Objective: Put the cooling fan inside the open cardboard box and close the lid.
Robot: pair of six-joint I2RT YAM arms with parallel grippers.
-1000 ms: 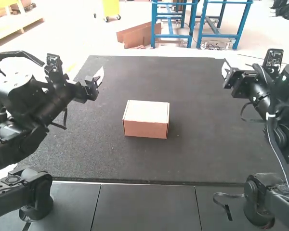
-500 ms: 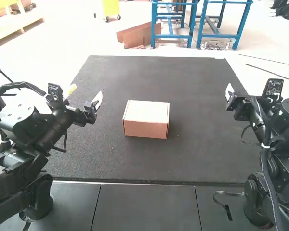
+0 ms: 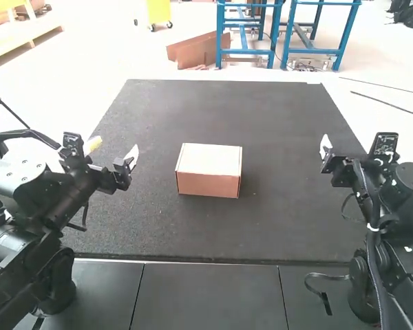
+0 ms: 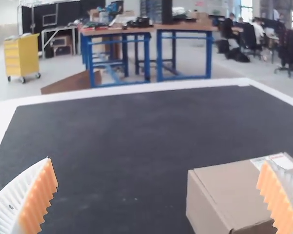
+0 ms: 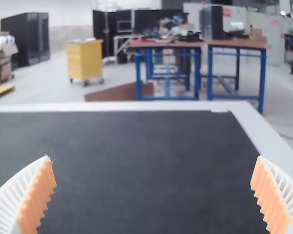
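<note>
High view: closed cardboard box [image 3: 208, 170] at centre of black mat [image 3: 275, 124], lid flat. At 9 o'clock of box, well apart: left gripper [image 3: 112, 148], spread, holding nothing. At 3 o'clock, near mat edge: right gripper [image 3: 329, 152].

Left wrist view: fingers [image 4: 36, 195] spread wide; box corner just beside one orange pad.

Right wrist view: spread wide over mat, nothing between.

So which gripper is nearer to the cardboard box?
Left. The left gripper hangs open to the left of the cardboard box, fairly close. The right gripper hangs open farther off, near the right edge of the mat.
</note>
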